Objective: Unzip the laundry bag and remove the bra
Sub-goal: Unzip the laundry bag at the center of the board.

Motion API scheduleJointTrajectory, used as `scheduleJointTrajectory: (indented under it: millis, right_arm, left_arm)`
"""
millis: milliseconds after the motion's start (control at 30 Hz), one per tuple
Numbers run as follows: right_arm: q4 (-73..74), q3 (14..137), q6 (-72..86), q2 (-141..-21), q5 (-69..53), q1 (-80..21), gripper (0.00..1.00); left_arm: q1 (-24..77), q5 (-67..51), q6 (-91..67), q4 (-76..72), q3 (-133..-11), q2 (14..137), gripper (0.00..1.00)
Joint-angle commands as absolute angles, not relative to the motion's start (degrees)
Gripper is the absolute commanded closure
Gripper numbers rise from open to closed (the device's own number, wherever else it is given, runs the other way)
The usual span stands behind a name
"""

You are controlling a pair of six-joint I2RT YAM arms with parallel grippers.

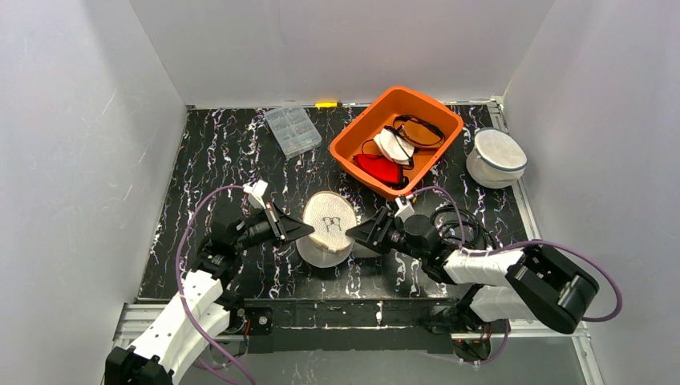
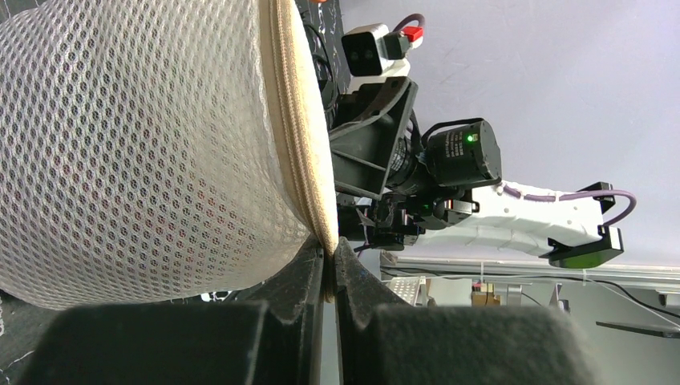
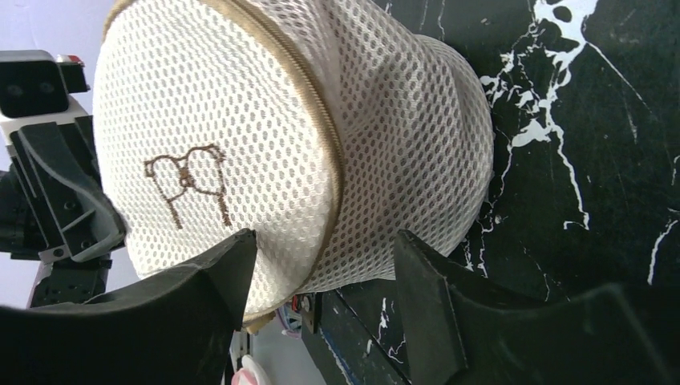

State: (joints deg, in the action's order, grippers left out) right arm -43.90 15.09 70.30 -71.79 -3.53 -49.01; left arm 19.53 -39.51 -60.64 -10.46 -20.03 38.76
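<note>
**A:** Closest to the lens, the left end effector [image 2: 329, 269] is pinched narrow on the tan zipper band [image 2: 301, 136] of the mesh laundry bag [image 2: 136, 152]. The bag bulges up and to the left of its fingertips.

**B:** And the right end effector [image 3: 325, 249]?

**A:** It stands wide. Its fingers [image 3: 200, 281] straddle the bag's far rim, one over the face with the embroidered motif [image 3: 188, 180], the other by the side wall. Neither is clearly pressing. The bag stands upright on the counter [image 3: 577, 120], between the two end effectors.

**B:** Is the zip open anywhere?

**A:** No gap shows along the band in either wrist view, so I judge that unzipping is only starting. I can't make out the bra through the mesh; presumably it's inside.

**B:** What does the next move call for?

**A:** The right end effector needs the zipper pull, which I can't pick out with certainty. It would have to close on the pull and run it round the rim, with the left anchoring the band.
</note>
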Motion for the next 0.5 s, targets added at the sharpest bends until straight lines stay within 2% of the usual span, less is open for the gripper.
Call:
scheduleJointTrajectory:
  millis: [0, 167, 467]
  right_arm:
    - [-49.3, 16.9, 71.1, -74.5, -3.0, -49.4, 0.33]
    - [-51.4, 17.8, 71.1, -75.9, -4.2, -49.9, 0.54]
    - [-50.4, 17.1, 70.1, -70.9, -5.2, -50.6, 0.84]
  left_arm:
    - [19.7, -41.2, -60.8, -12.1, -19.5, 37.6, 1.0]
    - [19.8, -41.2, -60.9, -12.1, -18.9, 37.2, 1.0]
    - [19.8, -40.6, -60.1, -12.1, -19.2, 38.9, 1.0]
